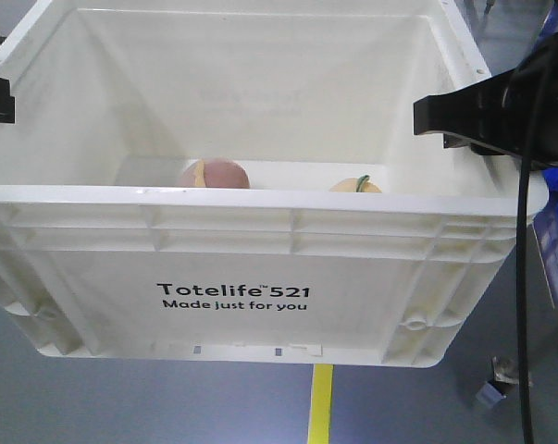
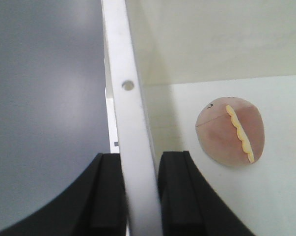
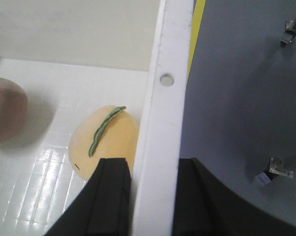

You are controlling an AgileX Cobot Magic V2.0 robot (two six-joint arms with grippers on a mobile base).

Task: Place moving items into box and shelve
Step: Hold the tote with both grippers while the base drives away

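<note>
The white box (image 1: 232, 242), printed "Totelife 521", was gripped at both side walls; the left hand (image 2: 139, 196) was pinched narrow on the left rim, one finger inside the wall and one outside; the right hand (image 3: 155, 196) was pinched on the right rim in the same way; both toys lay on the box's bottom, apart from each other; the pinkish-brown toy (image 2: 231, 130), with a scalloped yellow strip, lay toward the left side, clear of the wall; the pale yellow toy (image 3: 104, 142), a green leaf across it, lay close by the right wall, just beside the right hand's inner finger; grey floor (image 1: 121, 398) and a yellow line (image 1: 322, 402) showed beneath the box.
</note>
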